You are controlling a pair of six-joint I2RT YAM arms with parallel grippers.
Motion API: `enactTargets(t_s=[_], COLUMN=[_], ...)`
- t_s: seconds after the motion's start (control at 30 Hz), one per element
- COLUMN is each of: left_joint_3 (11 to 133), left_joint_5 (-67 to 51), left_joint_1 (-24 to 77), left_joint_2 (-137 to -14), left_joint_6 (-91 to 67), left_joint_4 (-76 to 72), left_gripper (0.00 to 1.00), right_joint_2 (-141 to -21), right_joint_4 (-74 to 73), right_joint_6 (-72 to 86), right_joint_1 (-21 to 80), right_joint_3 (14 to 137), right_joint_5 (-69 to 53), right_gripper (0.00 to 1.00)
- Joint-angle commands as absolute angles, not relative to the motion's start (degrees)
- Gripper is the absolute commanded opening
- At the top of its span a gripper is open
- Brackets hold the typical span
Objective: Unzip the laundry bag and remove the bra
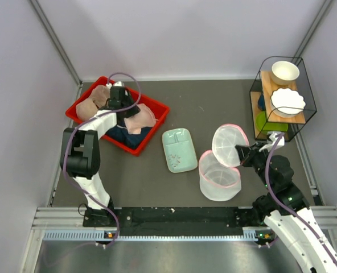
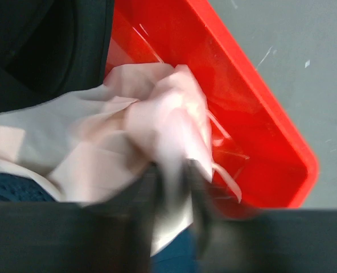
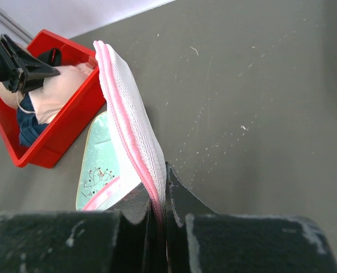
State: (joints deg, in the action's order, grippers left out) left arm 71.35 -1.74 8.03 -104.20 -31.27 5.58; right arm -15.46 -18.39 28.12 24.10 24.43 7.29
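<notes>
**Operator:** Where is the bra, and what is holding it?

**Guide:** Look to the upper left of the top view. The pale pink padded bra lies inside the red rectangular plastic bin, on top of a dark blue cloth. The left claw is down in that bin. In the left wrist view its fingers are blurred. Even so, the pink fabric bunches toward them and passes between them, so read the left claw as loosening its hold on the bra.

**Operator:** And the laundry bag?

**Guide:** You will find the round white mesh laundry bag with pink trim right of centre in the top view. It stands upright on the dark grey tabletop, just right of the mint green rectangular tray. Its zipper is undone. The circular lid flap is lifted and tilted up at the far side of the drum, which leaves the drum mouth open. The right claw is clenched on the flap's rim. In the right wrist view both fingers press tight on the pink trim. The bag and the bin stand well apart, with the tray between them.
</notes>
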Motion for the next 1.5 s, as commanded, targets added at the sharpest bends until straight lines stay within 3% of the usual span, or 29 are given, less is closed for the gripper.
enactTargets(t_s=[0.0, 0.07, 0.2, 0.33, 0.73, 1.0, 1.03, 1.07, 1.1, 1.3, 1.47], left_joint_3=[70.4, 71.36, 71.63, 69.79, 60.13, 59.59, 59.76, 59.77, 59.68, 58.89, 57.48], left_joint_5=[-5.89, -5.97, -5.8, -4.31, -10.2, -11.95, -11.95, -12.04, -12.48, -13.8, -14.5], left_joint_1=[6.77, 6.77, 6.77, 6.86, 6.85, 6.77, 6.77, 6.77, 6.85, 6.77, 6.86], left_joint_2=[-99.33, -96.26, -90.54, -80.19, -61.1, -57.22, -56.87, -56.69, -56.43, -53.27, -53.35], left_joint_6=[-34.02, -33.14, -32.78, -31.38, -27.51, -26.81, -26.72, -26.72, -26.81, -27.42, -25.23], left_joint_4=[3.6, 5.18, 9.92, 12.21, 16.26, 19.07, 19.33, 19.42, 19.68, 20.39, 23.27], left_gripper=[0.55, 0.83, 0.94, 0.99, 0.99, 0.99, 0.99, 0.99, 0.99, 0.99, 0.99], right_joint_2=[-15.82, -15.91, -15.91, -15.82, -11.88, -9.32, -9.23, -9.32, -10.71, -20.47, -33.29], right_joint_4=[-15.47, -15.56, -15.47, -15.56, -17.92, -25.31, -25.31, -25.31, -25.49, -29.35, -29.35], right_joint_6=[27.86, 27.95, 27.42, 26.46, 25.23, 25.66, 25.75, 25.75, 25.4, 23.65, 18.46], right_joint_1=[23.91, 23.91, 23.91, 23.91, 23.91, 23.82, 23.91, 23.91, 23.91, 23.91, 23.91], right_joint_3=[25.05, 25.14, 26.19, 27.86, 29.62, 32.43, 32.43, 32.69, 33.04, 39.81, 43.94], right_joint_5=[7.56, 7.56, 7.73, 9.22, 21.44, 34.0, 34.01, 33.4, 32.7, 27.35, 8.31], right_gripper=[0.0, 0.0, 0.0, 0.0, 0.0, 0.0, 0.16, 0.75, 0.99, 0.99, 0.99])
